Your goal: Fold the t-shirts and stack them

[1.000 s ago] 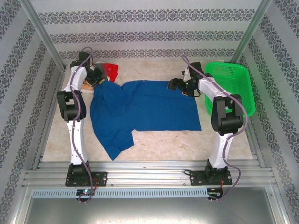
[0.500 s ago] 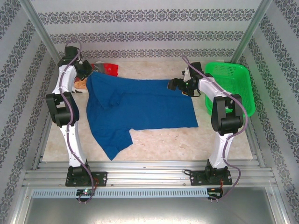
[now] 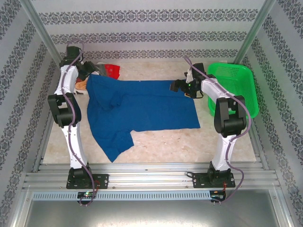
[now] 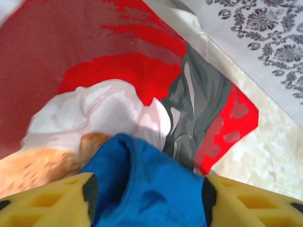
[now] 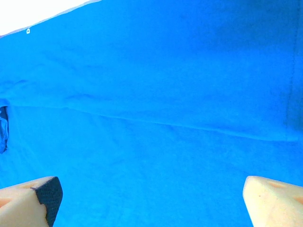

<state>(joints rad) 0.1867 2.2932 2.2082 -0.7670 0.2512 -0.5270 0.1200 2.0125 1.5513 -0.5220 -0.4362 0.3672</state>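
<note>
Blue t-shirt (image 3: 147, 106) spread flat on bench (image 3: 189, 142). Left end effector (image 4: 147, 198) releasing its far-left corner, over red t-shirt (image 4: 137, 71). Right end effector (image 5: 151, 198) fingers spread, above far-right edge.

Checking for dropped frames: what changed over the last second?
The left gripper, now releasing a corner of the royal-blue cloth t-shirt, dragged it left and toward the far wall, spreading that side. The right gripper, open over the shirt's far right corner, the red printed t-shirt and the green mesh plastic basket stayed put.
</note>
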